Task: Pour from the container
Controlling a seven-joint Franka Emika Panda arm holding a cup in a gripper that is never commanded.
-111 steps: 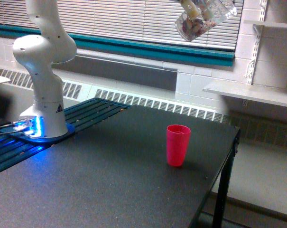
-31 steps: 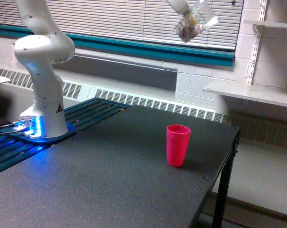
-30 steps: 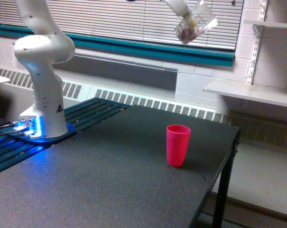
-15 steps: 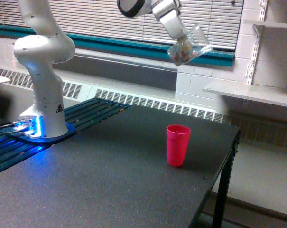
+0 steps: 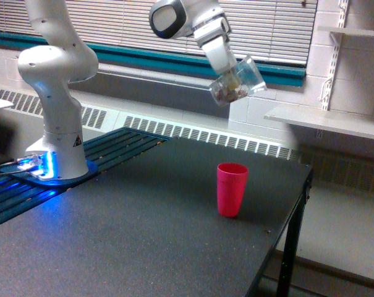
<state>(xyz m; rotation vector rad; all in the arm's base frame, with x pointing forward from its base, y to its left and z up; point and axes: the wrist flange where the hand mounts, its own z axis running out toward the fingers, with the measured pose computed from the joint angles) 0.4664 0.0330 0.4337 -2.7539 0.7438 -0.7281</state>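
The white arm's gripper (image 5: 227, 77) is gripping the clear, tilted plastic tumbler (image 5: 237, 82), pieces inside, above the pinkish-red plastic cup (image 5: 231, 189) on the dark bench (image 5: 131, 235); pouring is apparently not begun.

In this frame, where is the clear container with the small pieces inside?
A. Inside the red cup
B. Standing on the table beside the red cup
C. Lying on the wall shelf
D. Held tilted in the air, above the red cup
D: the clear container hangs tilted at the gripper, high above the red cup on the table.
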